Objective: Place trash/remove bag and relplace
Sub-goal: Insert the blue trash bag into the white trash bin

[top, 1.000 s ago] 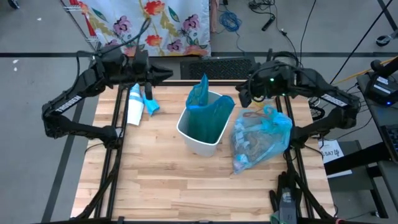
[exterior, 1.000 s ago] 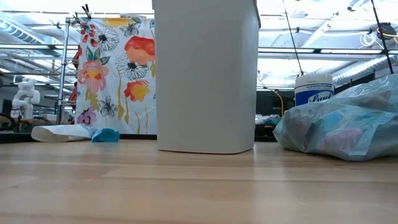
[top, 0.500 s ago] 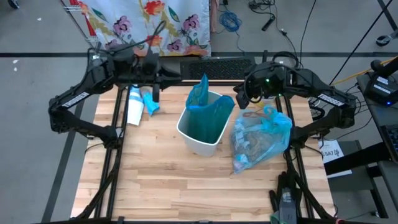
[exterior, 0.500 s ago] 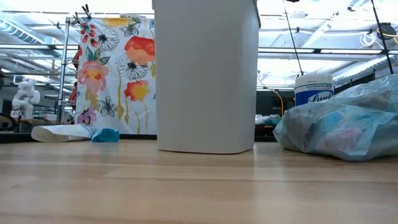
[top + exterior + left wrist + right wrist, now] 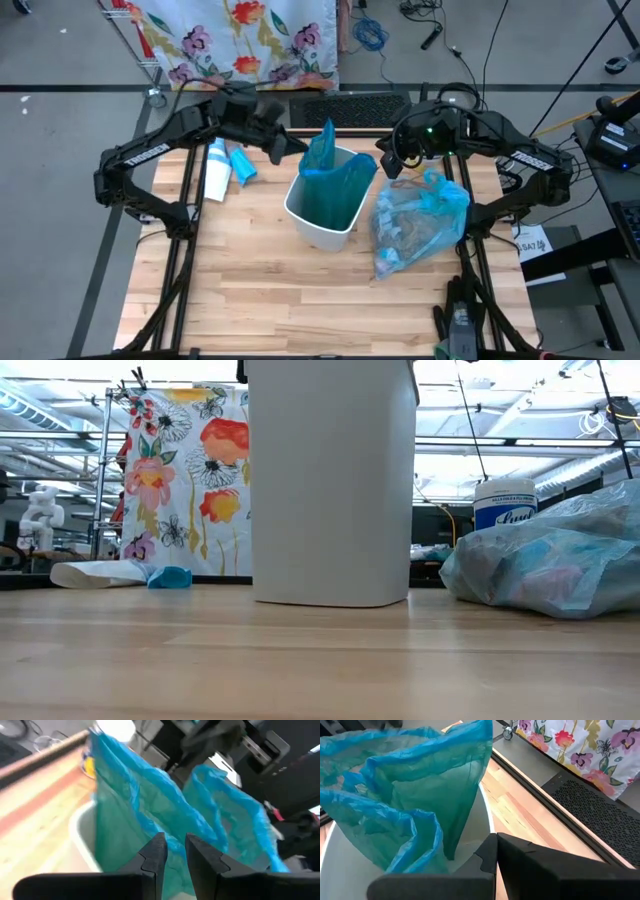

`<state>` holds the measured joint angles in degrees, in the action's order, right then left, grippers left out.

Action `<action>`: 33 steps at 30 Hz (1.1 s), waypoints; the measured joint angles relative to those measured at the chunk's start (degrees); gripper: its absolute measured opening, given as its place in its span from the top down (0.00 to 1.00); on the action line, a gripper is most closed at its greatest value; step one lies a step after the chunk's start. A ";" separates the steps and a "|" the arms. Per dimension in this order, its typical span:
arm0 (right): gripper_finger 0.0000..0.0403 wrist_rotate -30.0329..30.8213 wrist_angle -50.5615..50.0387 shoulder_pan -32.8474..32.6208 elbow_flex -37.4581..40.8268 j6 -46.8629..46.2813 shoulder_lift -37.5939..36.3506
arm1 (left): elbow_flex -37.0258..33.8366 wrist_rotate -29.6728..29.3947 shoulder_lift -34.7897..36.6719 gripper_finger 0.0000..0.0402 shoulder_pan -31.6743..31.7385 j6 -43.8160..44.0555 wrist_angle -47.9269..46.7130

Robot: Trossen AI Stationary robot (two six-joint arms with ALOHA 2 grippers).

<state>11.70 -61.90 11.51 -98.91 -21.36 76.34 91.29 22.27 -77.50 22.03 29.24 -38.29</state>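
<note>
bin top cut off in low view, trash inside tied bag indistinct

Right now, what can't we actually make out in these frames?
- Low view: the white bin fills the middle; its rim and the teal bag are cut off by the top edge, and neither gripper shows.
- High view: contents of the full pale-blue bag are too small to identify.
- Left wrist view: background is blurred; contact with the teal bag is unclear.

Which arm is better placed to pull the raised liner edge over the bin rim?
Left, probably. The left pincer is slightly open, right at the liner's raised edge. The right pincer is shut, near the bin's far rim.
</note>
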 joint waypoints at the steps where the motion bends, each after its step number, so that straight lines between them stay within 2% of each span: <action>1: 1.00 0.00 -0.11 0.00 0.00 0.27 0.00 | 0.00 0.41 -0.35 0.81 -0.51 0.83 0.49; 8: 1.00 0.00 -0.62 0.00 0.00 2.15 -0.02 | 2.02 0.42 -1.74 0.81 -3.00 5.30 -1.06; 18: 1.00 0.03 0.31 -0.65 0.00 2.54 -0.03 | 7.43 -2.10 -2.26 0.82 -5.89 6.95 -1.85; 24: 1.00 -4.81 2.15 -5.38 0.00 0.68 0.21 | 8.07 -1.80 -2.95 0.82 -8.01 7.96 -2.46; 33: 1.00 -5.88 7.81 -17.41 0.00 -0.18 4.25 | 8.04 -1.63 -5.82 0.82 -8.94 6.12 -10.65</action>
<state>5.82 -54.09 -5.90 -98.91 -21.54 80.58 99.33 20.64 -83.32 13.09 35.35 -48.94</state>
